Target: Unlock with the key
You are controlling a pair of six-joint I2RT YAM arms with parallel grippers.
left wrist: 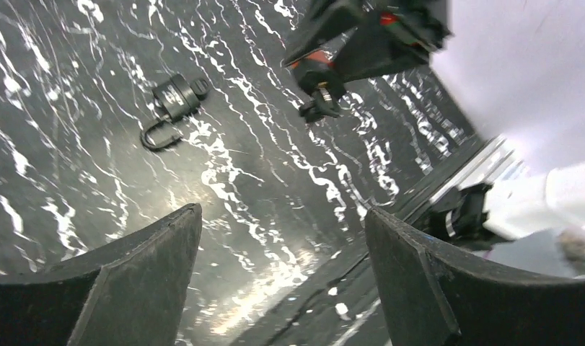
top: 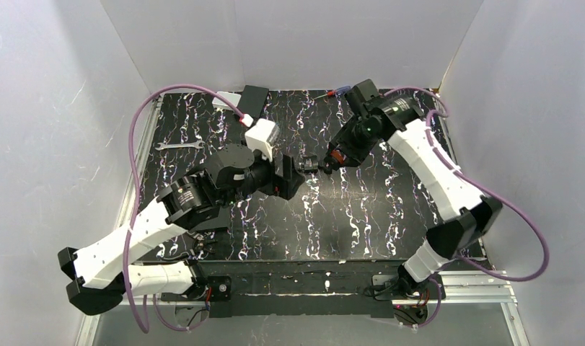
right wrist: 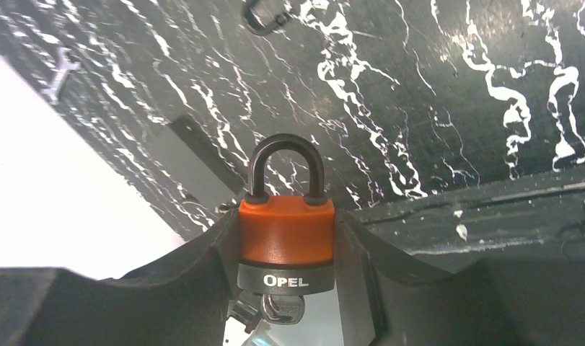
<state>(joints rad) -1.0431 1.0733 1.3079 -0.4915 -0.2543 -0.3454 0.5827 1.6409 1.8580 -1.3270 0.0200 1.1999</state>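
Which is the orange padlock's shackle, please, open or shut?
Shut: on the orange padlock, both shackle legs sit inside the body.

Our left gripper (left wrist: 282, 213) holds its fingers (left wrist: 159, 267) wide apart, with only the marbled table (left wrist: 275, 216) between them. Beyond the left finger's tip a black padlock (left wrist: 175, 99) lies flat. Beyond the gap, nearer the right finger, the right gripper (left wrist: 317, 65) clamps an orange padlock (left wrist: 319, 81).
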